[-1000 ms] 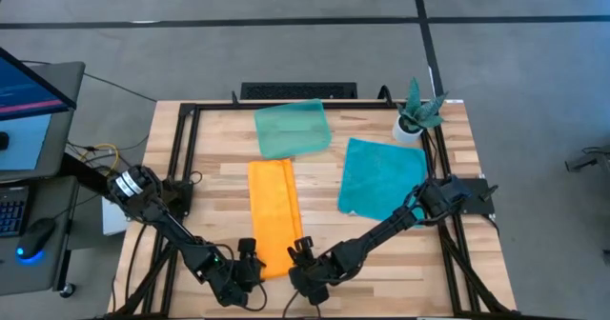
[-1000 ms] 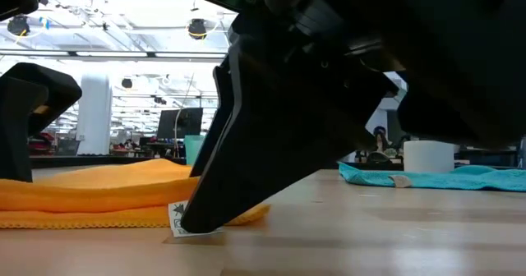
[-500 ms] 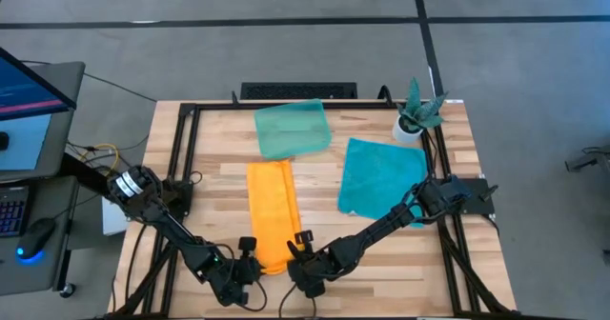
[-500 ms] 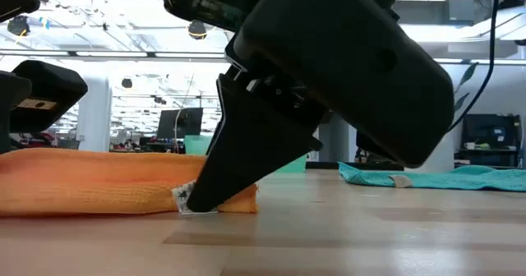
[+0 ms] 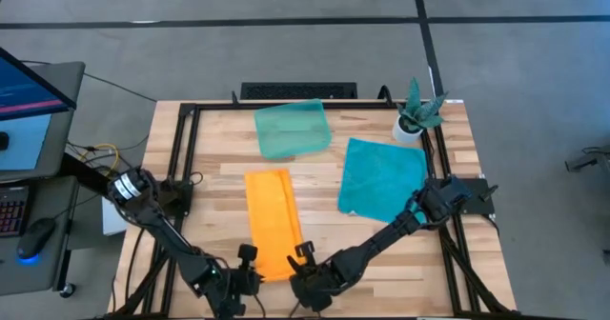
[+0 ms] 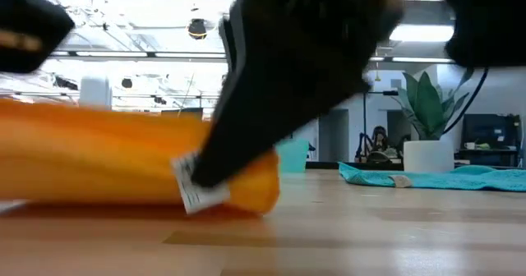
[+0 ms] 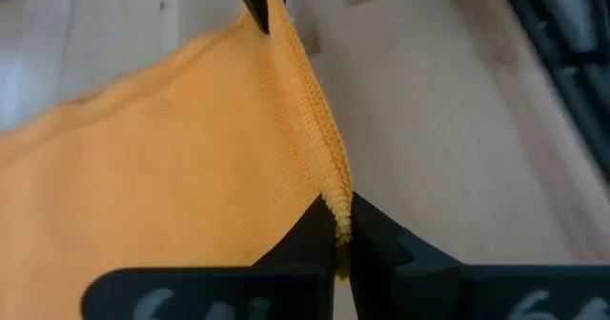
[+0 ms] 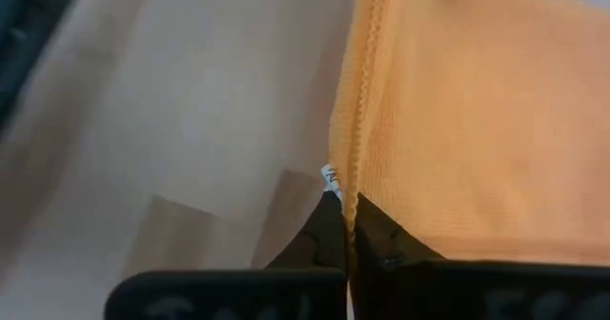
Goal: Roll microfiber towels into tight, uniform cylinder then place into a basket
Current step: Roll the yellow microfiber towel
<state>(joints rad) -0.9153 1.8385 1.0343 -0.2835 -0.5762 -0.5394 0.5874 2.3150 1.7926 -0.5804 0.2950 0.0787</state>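
The orange towel (image 5: 271,220) lies folded into a narrow strip down the table's middle, with its near edge raised in the low view (image 6: 99,157). My left gripper (image 5: 247,266) is shut on its near left corner. My right gripper (image 5: 303,261) is shut on its near right corner, beside a white tag (image 6: 191,191). The teal towel (image 5: 381,179) lies flat at the right. The pale-green basket (image 5: 292,130) sits at the far middle. My left gripper pinches the orange towel's near left corner (image 7: 335,198) between its two fingers, on the hemmed edge. It comes from the table's near side. That corner is off the table, and the near edge runs taut across to the other gripper. My right gripper pinches the orange towel's near right corner (image 8: 349,189) between its two fingers, on the hemmed edge next to the white tag (image 8: 330,177). It comes slanting down from the near side. The corner is raised clear of the table (image 6: 246,190), while the rest lies farther back.
A small white pot with a green plant (image 5: 415,115) stands at the far right corner. Black frame rails (image 5: 181,149) run along the table's sides. A desk with a monitor (image 5: 29,91) stands off the table's left.
Both grippers have moved toward the table's near edge and a little up, and have shut on the orange towel's near corners. The towel's near edge has lifted off the table. The strip has slid slightly toward the near edge, its far end drawn away from the basket.
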